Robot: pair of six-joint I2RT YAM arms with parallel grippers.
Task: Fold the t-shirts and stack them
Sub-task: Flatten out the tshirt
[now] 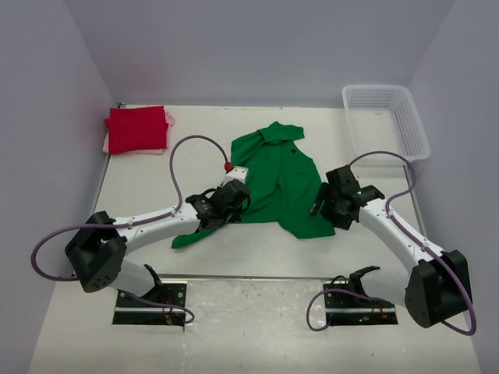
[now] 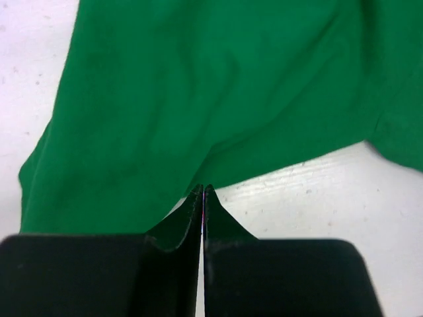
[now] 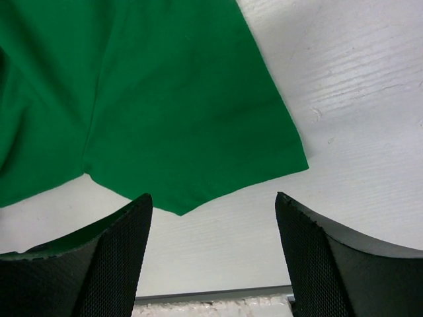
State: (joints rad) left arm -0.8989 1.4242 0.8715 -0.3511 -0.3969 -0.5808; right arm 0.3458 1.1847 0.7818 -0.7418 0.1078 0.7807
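A bright green t-shirt (image 1: 273, 175) lies spread and rumpled in the middle of the table. My left gripper (image 1: 228, 204) sits at its lower left hem. In the left wrist view that gripper (image 2: 202, 188) is shut, its tips meeting right on the edge of the green cloth (image 2: 198, 99). My right gripper (image 1: 321, 204) hovers at the shirt's lower right corner. Its jaws (image 3: 213, 196) stand wide open over bare table, just short of the green corner (image 3: 165, 99), with nothing between them. A folded red t-shirt (image 1: 136, 128) rests on a pale pink one (image 1: 168, 118) at the back left.
A white mesh basket (image 1: 413, 125) stands at the back right corner. Purple cables loop off both arms. Walls close in the table on the left, back and right. The arm bases are bolted at the near edge.
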